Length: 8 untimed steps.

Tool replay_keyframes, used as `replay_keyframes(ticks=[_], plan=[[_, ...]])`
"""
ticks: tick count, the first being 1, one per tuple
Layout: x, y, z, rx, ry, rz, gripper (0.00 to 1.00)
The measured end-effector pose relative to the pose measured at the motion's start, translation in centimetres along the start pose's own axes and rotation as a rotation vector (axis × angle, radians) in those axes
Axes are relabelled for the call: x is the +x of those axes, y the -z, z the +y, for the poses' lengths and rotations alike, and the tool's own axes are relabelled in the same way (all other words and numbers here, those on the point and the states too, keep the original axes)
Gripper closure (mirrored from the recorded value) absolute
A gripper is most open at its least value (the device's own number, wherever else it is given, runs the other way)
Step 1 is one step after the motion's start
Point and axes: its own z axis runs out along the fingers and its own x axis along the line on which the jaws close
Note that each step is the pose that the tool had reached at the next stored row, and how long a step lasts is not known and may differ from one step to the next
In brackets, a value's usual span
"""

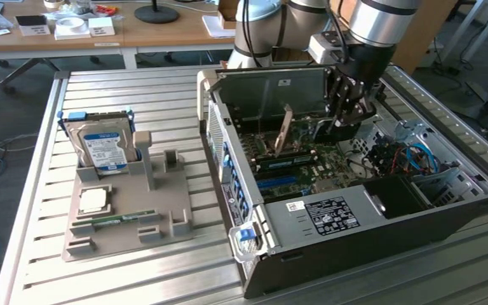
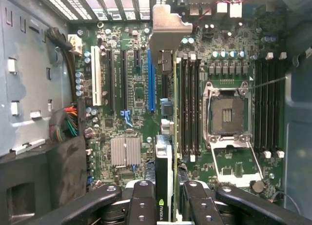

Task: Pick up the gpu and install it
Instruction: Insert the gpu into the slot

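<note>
My gripper point(image 1: 347, 119) reaches down into the open computer case point(image 1: 371, 238) and is shut on the gpu point(image 1: 286, 131). In the exterior view the card's beige end bracket rises tilted over the motherboard point(image 1: 312, 166). In the wrist view the gpu point(image 2: 164, 161) is seen edge-on, pinched between the two black fingers point(image 2: 141, 200) of the gripper point(image 2: 165, 188). Its metal bracket point(image 2: 168, 30) is at the far end, by the case's rear wall. The card runs close beside the long blue slot point(image 2: 151, 86). Whether it touches a slot I cannot tell.
The empty CPU socket point(image 2: 226, 115) and dark memory slots point(image 2: 190, 108) lie beside the card, and a small heatsink point(image 2: 125, 152) is nearby. Cables point(image 1: 406, 157) fill the case's front end. Outside, a grey fixture point(image 1: 163, 232) holds a hard drive point(image 1: 101, 147), a CPU chip point(image 1: 94, 200) and a RAM stick point(image 1: 112, 220).
</note>
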Motion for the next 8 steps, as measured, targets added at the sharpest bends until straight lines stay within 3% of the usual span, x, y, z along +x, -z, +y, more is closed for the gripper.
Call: replay_keyframes(ticks=[8], plan=[[0.67,-0.66,0.37,0.0008,0.007,-0.0002,0.73]])
